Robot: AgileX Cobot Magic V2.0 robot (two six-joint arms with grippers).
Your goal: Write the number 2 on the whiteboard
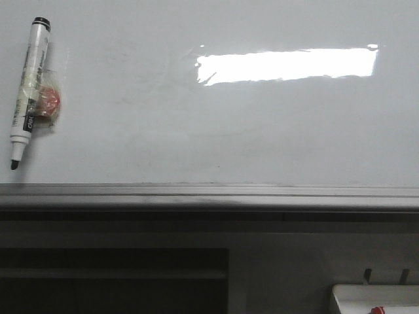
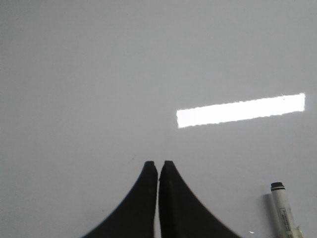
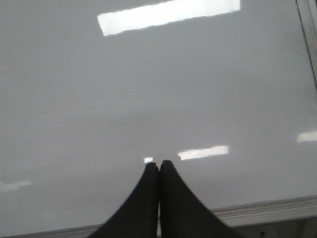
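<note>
The whiteboard (image 1: pixel 216 124) fills most of the front view, glossy and white, with a bright rectangular light reflection (image 1: pixel 287 65) in its upper right part and faint erased smudges near the middle. No digit is visible on it; the surface carries no black stroke in any view. A grey metal rail (image 1: pixel 209 195) runs along its lower edge.

At the board's far left a marker (image 1: pixel 29 91) lies against the surface, tilted slightly, black cap end up and dark tip pointing down. A clear tape wrap with a red piece (image 1: pixel 47 99) clings to its barrel.

In the left wrist view the left hand (image 2: pixel 158 166) has its 2 black fingers pressed together, holding nothing, with the marker's capped end (image 2: pixel 283 208) off to one side. The right hand (image 3: pixel 159 166) is likewise closed on nothing, over the board near its rail (image 3: pixel 267 210).

A small white tray (image 1: pixel 376 297) with a red item (image 1: pixel 383 309) sits at the lower right of the front view.
</note>
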